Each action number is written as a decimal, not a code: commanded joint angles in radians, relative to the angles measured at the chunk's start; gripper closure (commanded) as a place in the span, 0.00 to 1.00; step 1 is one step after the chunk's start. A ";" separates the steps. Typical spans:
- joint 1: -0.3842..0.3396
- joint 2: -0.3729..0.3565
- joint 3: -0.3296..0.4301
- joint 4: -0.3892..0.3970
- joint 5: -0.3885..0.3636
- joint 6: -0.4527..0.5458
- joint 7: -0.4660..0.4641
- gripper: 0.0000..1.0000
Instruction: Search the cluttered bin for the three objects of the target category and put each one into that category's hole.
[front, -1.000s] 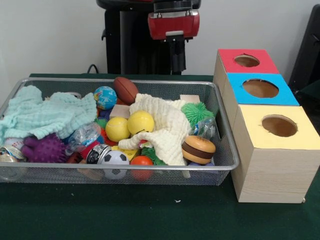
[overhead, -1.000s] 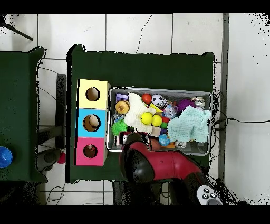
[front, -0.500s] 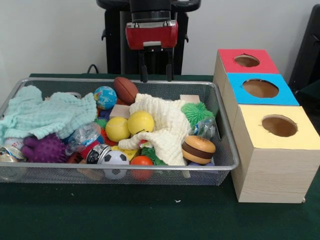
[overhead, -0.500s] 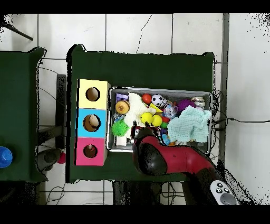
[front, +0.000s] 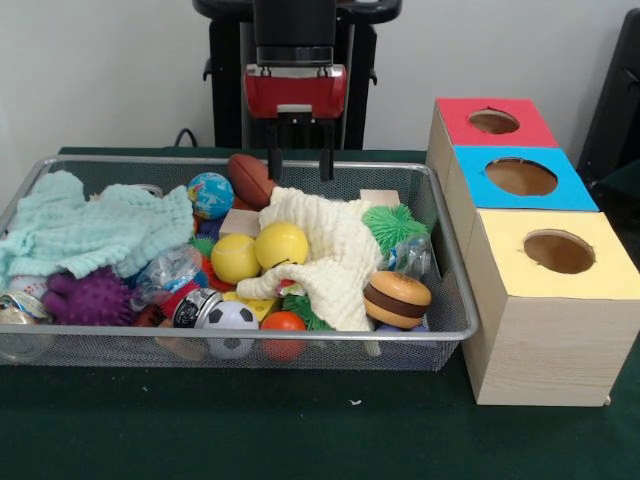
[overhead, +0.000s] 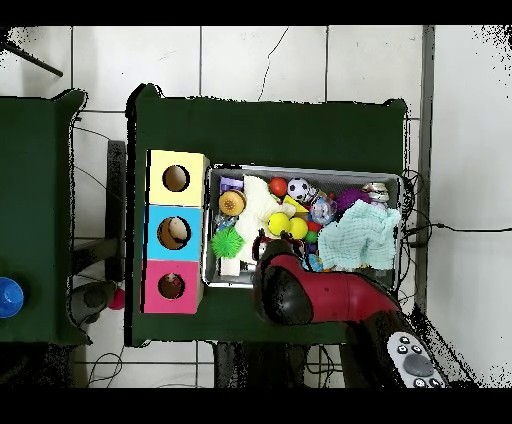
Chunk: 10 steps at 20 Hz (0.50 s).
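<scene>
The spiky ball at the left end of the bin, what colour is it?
Purple. The spiky ball shows best in the front view, below the mint cloth.

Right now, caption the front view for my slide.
Open gripper hovers over the cream cloth in the cluttered wire bin.

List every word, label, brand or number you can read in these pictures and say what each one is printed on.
None can be read.
The globe ball carries a map print, but any lettering on it is too small to make out.
The round tin by the soccer ball shows markings too blurred to read.
The red, blue and yellow box tops are plain.
</scene>
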 joint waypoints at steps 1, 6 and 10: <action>0.060 0.115 -0.101 -0.127 -0.024 -0.058 0.109 0.00; 0.126 0.197 -0.169 -0.168 0.016 -0.100 0.146 0.00; 0.149 0.256 -0.184 -0.190 0.039 -0.123 0.159 0.00</action>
